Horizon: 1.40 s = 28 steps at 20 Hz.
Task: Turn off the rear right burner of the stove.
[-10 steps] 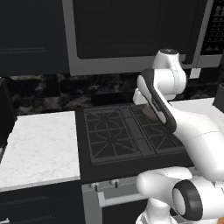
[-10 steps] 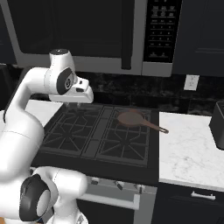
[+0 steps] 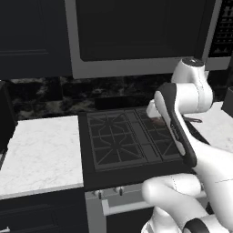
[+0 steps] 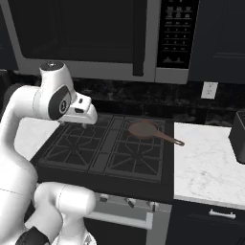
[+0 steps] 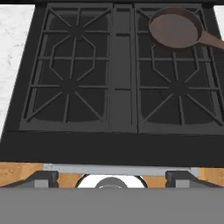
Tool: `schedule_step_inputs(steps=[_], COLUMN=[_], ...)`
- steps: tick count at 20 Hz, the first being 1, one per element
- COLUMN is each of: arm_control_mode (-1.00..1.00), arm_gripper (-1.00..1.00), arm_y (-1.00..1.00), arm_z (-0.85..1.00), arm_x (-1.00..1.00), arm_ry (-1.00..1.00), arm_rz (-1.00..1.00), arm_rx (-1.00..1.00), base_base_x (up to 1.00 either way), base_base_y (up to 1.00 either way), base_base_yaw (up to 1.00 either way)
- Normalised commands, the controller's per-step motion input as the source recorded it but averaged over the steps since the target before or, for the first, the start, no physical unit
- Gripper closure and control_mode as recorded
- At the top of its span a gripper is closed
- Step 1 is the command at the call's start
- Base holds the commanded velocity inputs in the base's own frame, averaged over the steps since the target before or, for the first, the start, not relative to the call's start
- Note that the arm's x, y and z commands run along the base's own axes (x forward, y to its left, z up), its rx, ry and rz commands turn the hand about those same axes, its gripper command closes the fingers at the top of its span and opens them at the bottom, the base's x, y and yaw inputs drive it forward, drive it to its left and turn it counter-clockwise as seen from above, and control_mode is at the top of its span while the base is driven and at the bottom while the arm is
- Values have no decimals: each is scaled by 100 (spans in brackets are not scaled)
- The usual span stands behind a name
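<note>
Stove (image 5: pixel 122 148), wide black gas range with dark grey cast-iron grates, set between white marble counters (image 4: pixel 210 162). Rear right burner (image 5: pixel 175 52), its star-pronged grate section at the stove's back right, carries a round brown frying pan (image 5: pixel 175 28), handle pointing off the stove's right side. Gripper (image 4: pixel 85 125) hangs in front of the stove, short of the grates; whether its fingers are parted or closed cannot be told. Small round knobs (image 4: pixel 129 203) line the stove's silver front panel.

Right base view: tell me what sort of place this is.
A home kitchen, rendered. A black gas stove with cast-iron grates holds a brown pan on its rear right burner, a microwave hangs above it, and white marble counter runs alongside.
</note>
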Motion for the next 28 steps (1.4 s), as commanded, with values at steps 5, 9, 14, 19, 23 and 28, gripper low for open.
schedule_step_inputs(steps=[5,9,14,19,23,28], arm_control_mode=[-100,-100,-100,-100,-100,-100], arm_gripper=[-100,-100,-100,-100,-100,-100], arm_y=[-52,-87,-94,-77,-36,-7], arm_z=[-29,-46,-53,-71,-99,-96], arm_x=[-100,-100,-100,-99,-79,-38], arm_ry=[-27,-29,-25,-24,-23,-22], arm_rz=[-17,-18,-15,-7,0,0], arm_rx=[9,6,3,0,-13,-26], base_base_x=[0,0,0,0,0,0], base_base_y=[0,0,0,0,0,0], base_base_yaw=[0,0,0,0,0,0])
